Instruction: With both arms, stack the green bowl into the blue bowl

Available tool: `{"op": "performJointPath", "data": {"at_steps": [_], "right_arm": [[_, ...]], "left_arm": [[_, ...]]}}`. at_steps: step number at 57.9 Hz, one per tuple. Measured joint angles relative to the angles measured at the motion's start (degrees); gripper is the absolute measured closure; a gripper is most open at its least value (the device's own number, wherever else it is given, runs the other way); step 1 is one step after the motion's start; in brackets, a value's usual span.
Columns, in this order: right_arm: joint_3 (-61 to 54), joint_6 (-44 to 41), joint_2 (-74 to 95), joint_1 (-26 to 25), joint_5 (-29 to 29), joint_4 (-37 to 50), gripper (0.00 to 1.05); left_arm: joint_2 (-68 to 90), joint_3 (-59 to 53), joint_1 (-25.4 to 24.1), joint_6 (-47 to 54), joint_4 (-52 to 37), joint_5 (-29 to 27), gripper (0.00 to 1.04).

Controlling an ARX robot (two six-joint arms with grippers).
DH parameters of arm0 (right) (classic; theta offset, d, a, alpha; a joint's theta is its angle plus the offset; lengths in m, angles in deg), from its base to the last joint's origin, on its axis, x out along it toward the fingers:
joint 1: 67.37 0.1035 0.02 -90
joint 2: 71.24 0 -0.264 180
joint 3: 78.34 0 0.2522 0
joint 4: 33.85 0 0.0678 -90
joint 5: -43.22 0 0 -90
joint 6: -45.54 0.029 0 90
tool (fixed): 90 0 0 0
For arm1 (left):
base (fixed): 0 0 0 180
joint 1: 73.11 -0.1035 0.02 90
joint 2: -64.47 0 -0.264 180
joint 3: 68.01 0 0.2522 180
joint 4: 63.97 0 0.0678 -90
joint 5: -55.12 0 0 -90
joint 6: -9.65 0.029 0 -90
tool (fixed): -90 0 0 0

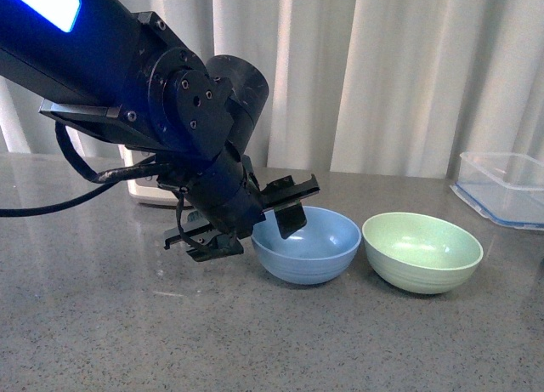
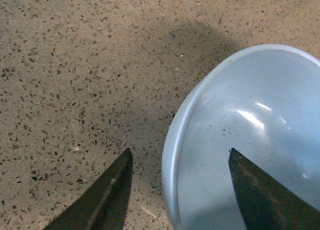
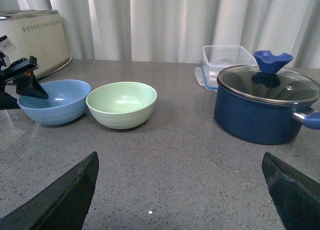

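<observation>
Pale curtains hang in long vertical folds across the whole top of the front view, with soft daylight glowing through them. Below them a grey speckled stone counter fills the lower half and shows a faint sheen. Close up in the left wrist view, its surface looks brownish with dark flecks. A cream toaster stands at the upper left of the right wrist view, against the curtains. Right of centre there, a clear container sits just behind a dark blue lidded pot.
</observation>
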Motion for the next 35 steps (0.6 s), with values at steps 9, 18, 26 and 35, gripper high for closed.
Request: {"op": "performJointPath", "data": {"at_steps": [9, 18, 26, 35], "right_arm": [[0.0, 0.0, 0.0, 0.0, 0.0, 0.0, 0.1], [0.0, 0.0, 0.0, 0.0, 0.0, 0.0, 0.1], [0.0, 0.0, 0.0, 0.0, -0.02, 0.0, 0.1], [0.0, 0.0, 0.0, 0.0, 0.0, 0.0, 0.1]], "left_arm": [[-6.08, -5.35, 0.0, 2.58, -6.84, -0.98, 0.1], [-14.88, -9.18, 0.0, 6.97, -15.02, -5.81, 0.08], [-23.26, -32.76, -2.54, 24.39, -51.15, -17.55, 0.39], [-32.74, -52.13, -7.21, 28.79, -61.94, -14.08, 0.7]]}}
